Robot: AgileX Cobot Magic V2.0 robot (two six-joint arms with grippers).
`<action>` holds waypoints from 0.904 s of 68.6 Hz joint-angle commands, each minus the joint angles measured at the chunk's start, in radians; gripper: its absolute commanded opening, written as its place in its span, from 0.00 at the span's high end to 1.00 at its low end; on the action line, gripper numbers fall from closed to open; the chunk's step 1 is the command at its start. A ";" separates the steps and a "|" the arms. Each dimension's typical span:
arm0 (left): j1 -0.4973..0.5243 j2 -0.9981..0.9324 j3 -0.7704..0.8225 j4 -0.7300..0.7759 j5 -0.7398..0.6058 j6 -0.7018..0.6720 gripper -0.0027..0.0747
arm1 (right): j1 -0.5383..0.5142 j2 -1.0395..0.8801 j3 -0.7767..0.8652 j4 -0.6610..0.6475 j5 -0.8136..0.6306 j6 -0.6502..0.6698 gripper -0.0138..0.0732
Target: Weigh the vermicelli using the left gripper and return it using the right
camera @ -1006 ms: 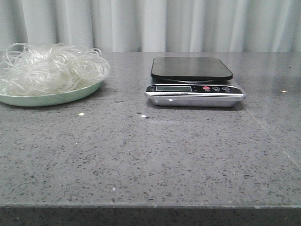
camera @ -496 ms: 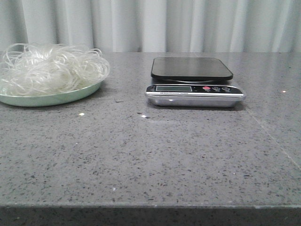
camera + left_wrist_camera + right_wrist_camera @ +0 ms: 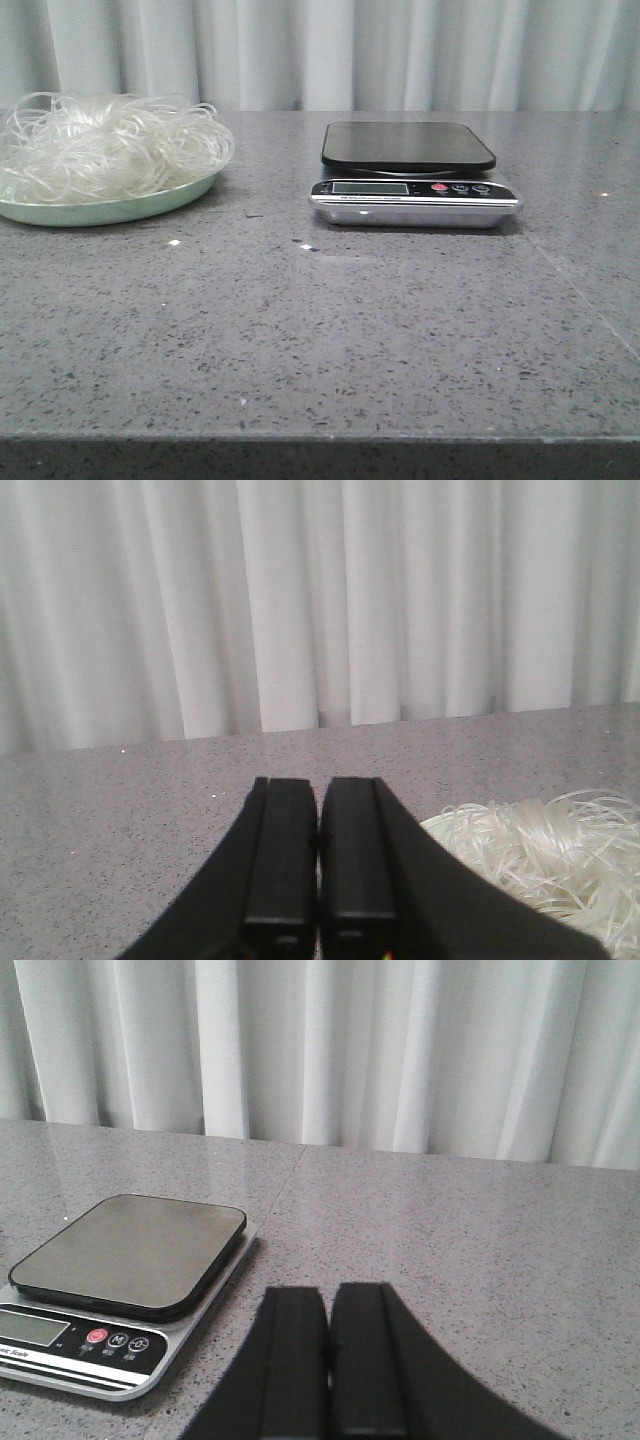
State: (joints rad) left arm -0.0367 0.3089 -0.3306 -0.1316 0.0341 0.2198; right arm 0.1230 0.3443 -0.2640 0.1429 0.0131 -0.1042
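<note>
The vermicelli (image 3: 105,145), a fluffy whitish mass of looping strands, sits on a pale green plate (image 3: 110,210) at the table's far left. It also shows in the left wrist view (image 3: 545,850). The kitchen scale (image 3: 412,175), with a bare black platform and a silver front panel, stands at the middle back and shows in the right wrist view (image 3: 125,1275). My left gripper (image 3: 319,795) is shut and empty, beside the plate. My right gripper (image 3: 328,1305) is shut and empty, to the right of the scale. Neither gripper shows in the front view.
The grey speckled table (image 3: 320,330) ends at a near front edge. A pale pleated curtain (image 3: 350,50) hangs behind the far edge. A seam line (image 3: 590,305) runs across the table top on the right.
</note>
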 commanded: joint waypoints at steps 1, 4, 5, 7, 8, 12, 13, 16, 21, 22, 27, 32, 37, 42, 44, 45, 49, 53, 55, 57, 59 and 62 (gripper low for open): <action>0.000 0.007 -0.027 -0.006 -0.086 -0.011 0.79 | -0.004 0.003 -0.025 -0.009 -0.071 0.000 0.67; 0.000 0.007 -0.027 -0.006 -0.086 -0.011 0.79 | -0.004 0.003 -0.025 -0.009 -0.069 0.000 0.67; 0.000 0.007 -0.027 -0.006 -0.086 -0.011 0.79 | -0.004 0.003 -0.025 -0.009 -0.068 0.000 0.67; 0.000 0.007 -0.027 -0.006 -0.086 -0.011 0.79 | -0.004 0.003 -0.025 -0.009 -0.068 0.000 0.67; 0.000 0.007 -0.027 -0.006 -0.086 -0.011 0.79 | -0.004 0.003 -0.025 -0.009 -0.068 0.000 0.67; 0.000 0.007 -0.027 -0.006 -0.086 -0.011 0.79 | -0.004 0.003 -0.025 -0.009 -0.068 0.000 0.67; 0.000 0.007 -0.027 -0.006 -0.086 -0.011 0.79 | -0.004 0.003 -0.025 -0.009 -0.068 0.000 0.67; 0.000 0.007 -0.027 -0.006 -0.086 -0.011 0.79 | -0.004 0.003 -0.025 -0.009 -0.068 0.000 0.67; 0.000 0.007 -0.027 -0.006 -0.086 -0.011 0.79 | -0.004 0.003 -0.025 -0.009 -0.068 0.000 0.67; 0.000 0.007 -0.027 -0.006 -0.086 -0.011 0.79 | -0.004 0.003 -0.025 -0.009 -0.068 0.000 0.67; 0.000 0.007 -0.027 -0.006 -0.086 -0.011 0.79 | -0.004 0.003 -0.025 -0.009 -0.068 0.000 0.67; 0.000 0.007 -0.027 -0.006 -0.086 -0.011 0.79 | -0.004 0.003 -0.025 -0.009 -0.068 0.000 0.67; 0.000 0.006 -0.011 -0.006 -0.085 -0.011 0.79 | -0.004 0.003 -0.025 -0.009 -0.068 0.000 0.67; 0.003 -0.003 0.015 -0.006 -0.070 -0.011 0.79 | -0.004 0.003 -0.025 -0.009 -0.068 0.000 0.67; 0.004 -0.013 0.032 -0.006 -0.065 -0.011 0.79 | -0.004 0.003 -0.025 -0.009 -0.068 0.000 0.67; 0.004 -0.019 0.039 -0.006 -0.063 -0.011 0.79 | -0.004 0.003 -0.025 -0.009 -0.068 0.000 0.67; 0.004 -0.054 0.073 0.012 -0.041 -0.011 0.79 | -0.004 0.003 -0.025 -0.009 -0.068 0.000 0.67; 0.004 -0.101 0.103 0.028 -0.004 -0.011 0.79 | -0.004 0.003 -0.025 -0.009 -0.068 0.000 0.67; 0.004 -0.125 0.113 0.028 0.011 -0.011 0.79 | -0.004 0.003 -0.025 -0.009 -0.068 0.000 0.67; 0.004 -0.149 0.130 0.028 0.025 -0.011 0.79 | -0.004 0.003 -0.025 -0.009 -0.068 0.000 0.67; 0.004 -0.173 0.144 0.028 0.039 -0.011 0.79 | -0.004 0.003 -0.025 -0.009 -0.068 0.000 0.67; 0.004 -0.215 0.168 0.028 0.048 -0.011 0.79 | -0.004 0.003 -0.025 -0.009 -0.068 0.000 0.67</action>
State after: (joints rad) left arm -0.0345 0.1507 -0.1762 -0.1057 0.1190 0.2198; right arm 0.1230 0.3443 -0.2626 0.1429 0.0164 -0.1042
